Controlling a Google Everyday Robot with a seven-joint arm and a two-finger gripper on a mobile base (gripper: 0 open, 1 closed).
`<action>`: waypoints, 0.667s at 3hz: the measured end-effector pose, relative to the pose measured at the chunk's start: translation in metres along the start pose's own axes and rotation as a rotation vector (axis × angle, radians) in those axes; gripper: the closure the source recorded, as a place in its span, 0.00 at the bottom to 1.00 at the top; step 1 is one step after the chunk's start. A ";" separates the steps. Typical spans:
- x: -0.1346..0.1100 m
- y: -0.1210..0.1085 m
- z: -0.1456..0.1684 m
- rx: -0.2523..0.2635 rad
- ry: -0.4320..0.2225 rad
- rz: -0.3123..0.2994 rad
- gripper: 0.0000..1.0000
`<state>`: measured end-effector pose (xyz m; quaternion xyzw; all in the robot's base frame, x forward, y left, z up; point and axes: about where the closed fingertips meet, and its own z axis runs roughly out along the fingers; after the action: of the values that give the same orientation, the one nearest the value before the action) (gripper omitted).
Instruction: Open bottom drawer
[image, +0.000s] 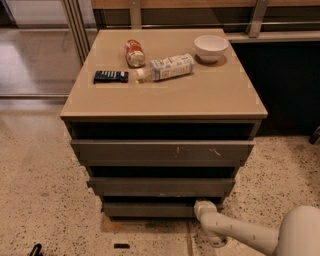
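Note:
The bottom drawer (150, 209) is the narrowest, lowest dark grey-brown front of the three in the cabinet, just above the floor. It looks shut or nearly shut, with a dark gap above it. My white arm (240, 232) reaches in from the lower right. My gripper (201, 206) is at the drawer's right end, at its top edge, pointing into the cabinet. Its fingers are hidden behind the wrist.
The middle drawer (160, 186) and the top drawer (162, 151), which has pale scratches, sit above. On the cabinet top (165, 97) lie a red can (134, 52), a white bottle (167, 67), a white bowl (210, 47) and a dark packet (110, 76). Speckled floor (45, 200) surrounds the cabinet.

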<state>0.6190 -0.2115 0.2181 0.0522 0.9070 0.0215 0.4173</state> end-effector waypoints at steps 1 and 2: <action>0.010 -0.004 0.010 0.020 0.062 -0.006 1.00; 0.008 -0.003 0.007 0.020 0.062 -0.006 1.00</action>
<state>0.6193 -0.2141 0.2073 0.0528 0.9198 0.0126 0.3886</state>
